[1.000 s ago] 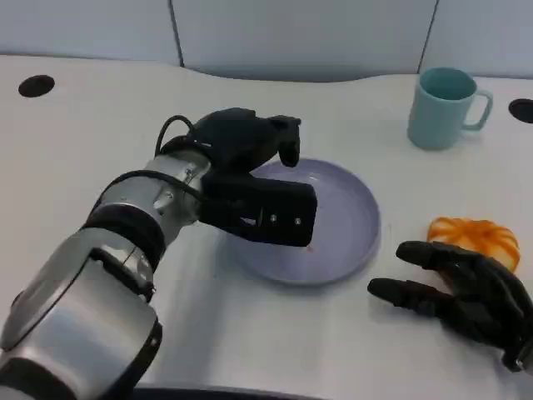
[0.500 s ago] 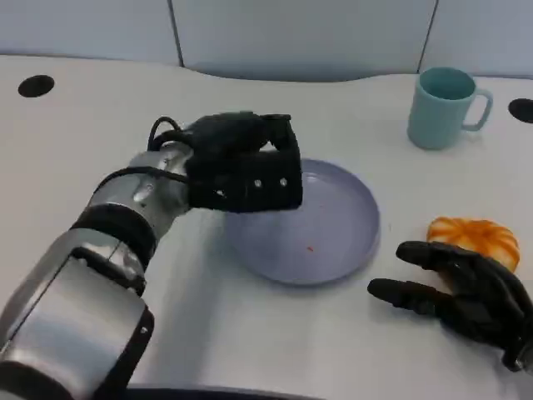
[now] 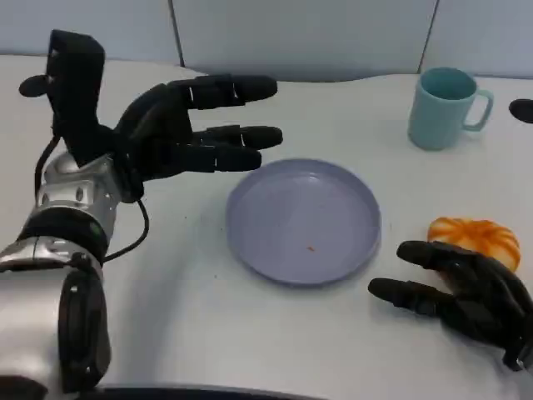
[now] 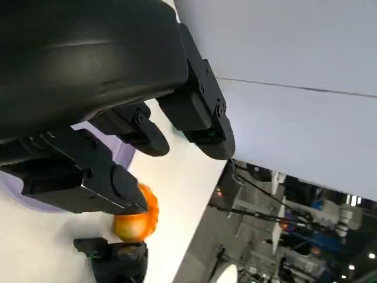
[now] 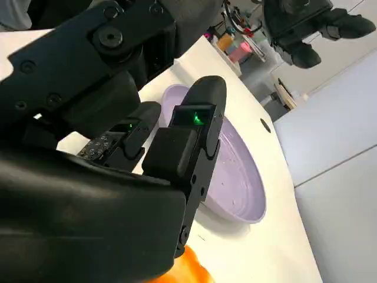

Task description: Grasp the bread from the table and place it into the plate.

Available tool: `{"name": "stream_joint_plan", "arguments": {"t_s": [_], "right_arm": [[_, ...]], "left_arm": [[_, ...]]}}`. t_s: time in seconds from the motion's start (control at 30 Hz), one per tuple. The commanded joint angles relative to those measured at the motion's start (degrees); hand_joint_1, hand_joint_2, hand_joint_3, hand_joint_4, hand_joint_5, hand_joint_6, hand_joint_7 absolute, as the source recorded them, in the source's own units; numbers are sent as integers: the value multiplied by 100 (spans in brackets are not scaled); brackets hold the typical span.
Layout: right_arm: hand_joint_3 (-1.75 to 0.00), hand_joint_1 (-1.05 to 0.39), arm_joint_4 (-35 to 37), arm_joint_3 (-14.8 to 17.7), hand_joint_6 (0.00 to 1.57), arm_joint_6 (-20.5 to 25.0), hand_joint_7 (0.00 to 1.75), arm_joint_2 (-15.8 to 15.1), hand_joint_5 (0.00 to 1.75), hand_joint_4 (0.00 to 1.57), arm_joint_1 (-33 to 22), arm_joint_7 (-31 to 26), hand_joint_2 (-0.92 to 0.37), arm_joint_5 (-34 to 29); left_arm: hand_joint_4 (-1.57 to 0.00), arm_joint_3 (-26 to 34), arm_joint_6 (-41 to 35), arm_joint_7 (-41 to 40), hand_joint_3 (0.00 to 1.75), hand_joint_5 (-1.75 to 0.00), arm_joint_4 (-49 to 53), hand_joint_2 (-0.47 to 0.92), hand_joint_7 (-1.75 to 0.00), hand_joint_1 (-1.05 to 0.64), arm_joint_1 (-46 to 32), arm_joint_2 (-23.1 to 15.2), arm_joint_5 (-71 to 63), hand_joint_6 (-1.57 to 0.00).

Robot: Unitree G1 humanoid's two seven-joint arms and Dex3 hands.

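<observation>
Bread [image 3: 475,236], glossy orange and ridged like a round bun, lies on the white table [image 3: 250,342] just beyond the right hand [image 3: 462,292], whose matte black fingers rest spread and empty. Left hand [image 3: 187,133] hovers open-fingered, holding nothing, beside the smooth lavender plate [image 3: 304,221].

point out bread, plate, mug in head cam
bread [image 3: 475,237], head view, middle of its orange top.
plate [image 3: 304,223], head view, bare centre of the dish.
mug [image 3: 441,112], head view, outer wall of the cup.
</observation>
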State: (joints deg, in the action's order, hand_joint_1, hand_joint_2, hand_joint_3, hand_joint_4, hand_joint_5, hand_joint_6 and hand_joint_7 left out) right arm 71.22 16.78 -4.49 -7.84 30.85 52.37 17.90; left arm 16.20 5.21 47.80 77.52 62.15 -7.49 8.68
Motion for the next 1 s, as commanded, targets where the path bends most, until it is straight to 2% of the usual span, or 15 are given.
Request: {"name": "stream_joint_plan", "arguments": {"t_s": [0.03,0.37,0.87,1.0], "right_arm": [[0,-71,274,-81,127,269,0,-72,2,106,-463,-276,-67,-229],[0,-71,263,-83,127,265,0,-73,1,106,-478,-258,-67,-226],[0,-71,241,-84,127,262,0,-87,1,106,-509,-215,-67,-220],[0,-71,234,-84,127,262,0,-92,0,107,-519,-204,-67,-218]], "left_arm": [[-72,132,-161,336,3,0,-73,88,0,56,-96,-218,81,-78],[-66,78,-101,472,0,0,-102,91,0,40,-386,-373,-37,-72],[-77,-132,-133,-27,0,-1,-74,78,-1,10,-760,-384,-342,-82],[-78,-104,-106,-39,0,-1,-72,77,-1,7,-849,-397,-323,-84]]}}
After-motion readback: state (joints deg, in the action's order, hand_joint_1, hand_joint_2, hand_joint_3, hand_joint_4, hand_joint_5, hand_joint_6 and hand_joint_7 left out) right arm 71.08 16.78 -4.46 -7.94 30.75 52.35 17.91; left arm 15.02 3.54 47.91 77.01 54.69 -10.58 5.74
